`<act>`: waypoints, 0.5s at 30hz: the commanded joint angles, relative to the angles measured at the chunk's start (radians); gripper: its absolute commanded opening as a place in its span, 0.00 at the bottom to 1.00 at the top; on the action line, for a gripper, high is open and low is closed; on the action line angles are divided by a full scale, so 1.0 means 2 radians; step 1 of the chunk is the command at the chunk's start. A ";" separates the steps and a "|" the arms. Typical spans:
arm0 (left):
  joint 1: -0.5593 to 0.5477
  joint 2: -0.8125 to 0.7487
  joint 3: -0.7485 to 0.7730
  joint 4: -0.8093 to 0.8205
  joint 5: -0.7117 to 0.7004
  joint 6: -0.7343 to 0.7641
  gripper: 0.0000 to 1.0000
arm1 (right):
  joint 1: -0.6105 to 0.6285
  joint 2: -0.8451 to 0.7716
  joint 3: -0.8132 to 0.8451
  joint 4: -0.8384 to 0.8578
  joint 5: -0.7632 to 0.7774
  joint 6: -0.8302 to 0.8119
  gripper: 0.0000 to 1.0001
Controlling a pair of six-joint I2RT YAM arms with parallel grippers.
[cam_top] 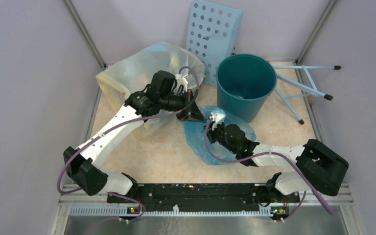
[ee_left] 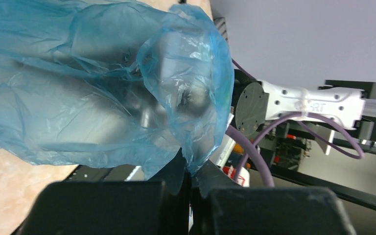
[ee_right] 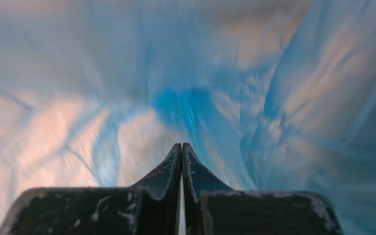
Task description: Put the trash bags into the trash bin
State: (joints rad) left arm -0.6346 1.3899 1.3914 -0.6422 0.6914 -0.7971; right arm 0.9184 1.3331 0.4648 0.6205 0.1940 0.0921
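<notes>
I count one of each object and two arms. The largest is the beige marbled tabletop, filling the middle of the top view. In the upper left of centre lies one big whitish translucent bag with yellowish edges, partly under my left arm. To its right stands one round dark-teal plastic bin, upright and mouth up. One pale-blue perforated plastic panel leans behind it at the top of the frame. At the right edge I can see a pale-blue tubular frame with three black-tipped legs.

The one thin, crinkly light-blue plastic bag hangs from my left gripper over the table at centre frame. It is just below and left of the bin's base, and outside it.

The left gripper is at the bag's upper left edge. In the left wrist view its jaws are pressed together on a pinch of the film, and the bag billows away above them.

The right gripper is lower down, at the bag. In its own view the jaws are closed tip to tip with blurred blue film all around. I cannot tell whether any film is caught between them.
</notes>
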 commanded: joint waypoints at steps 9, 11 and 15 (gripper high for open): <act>0.015 -0.007 0.051 0.153 0.119 -0.128 0.00 | 0.009 0.095 0.002 0.173 -0.063 0.051 0.00; 0.016 -0.001 0.074 0.148 0.137 -0.131 0.00 | 0.010 0.104 0.002 0.155 -0.068 0.055 0.00; 0.016 -0.005 0.091 0.208 0.214 -0.175 0.00 | 0.009 0.126 0.011 0.101 -0.073 0.069 0.00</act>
State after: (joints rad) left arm -0.6025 1.4010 1.5154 -0.4168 0.9375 -1.0447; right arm 0.9291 1.5475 0.4656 0.8753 0.0765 0.1932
